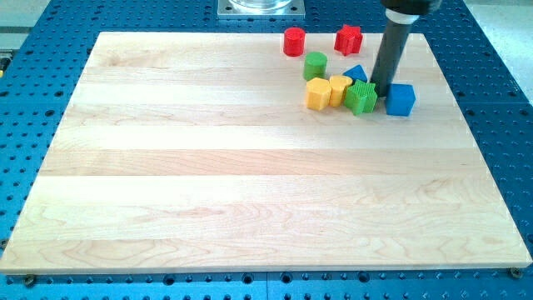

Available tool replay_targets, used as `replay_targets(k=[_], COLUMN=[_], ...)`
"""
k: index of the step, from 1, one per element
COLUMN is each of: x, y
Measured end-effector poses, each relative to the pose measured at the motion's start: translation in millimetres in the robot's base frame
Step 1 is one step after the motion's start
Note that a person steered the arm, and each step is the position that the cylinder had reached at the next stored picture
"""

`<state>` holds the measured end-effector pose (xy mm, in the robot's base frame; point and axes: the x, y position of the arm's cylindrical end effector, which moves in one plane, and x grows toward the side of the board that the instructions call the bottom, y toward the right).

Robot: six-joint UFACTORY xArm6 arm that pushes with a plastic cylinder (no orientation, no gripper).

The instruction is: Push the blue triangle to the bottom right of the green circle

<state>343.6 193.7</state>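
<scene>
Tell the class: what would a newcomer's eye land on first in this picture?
First, the dark rod dropping in at the view's top right, my tip landing between the blue triangle and the blue cube. Next, the tight cluster of bright blocks around it, the green circle at its upper left, on the otherwise bare wooden board.

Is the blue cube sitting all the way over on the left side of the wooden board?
No, the blue cube sits near the view's right edge of the wooden board, just right of my tip and the green star-shaped block.
</scene>
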Motion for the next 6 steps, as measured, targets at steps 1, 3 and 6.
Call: replay_targets(k=[1,3,6], x=[-3,1,-34], y=[13,-48,-40])
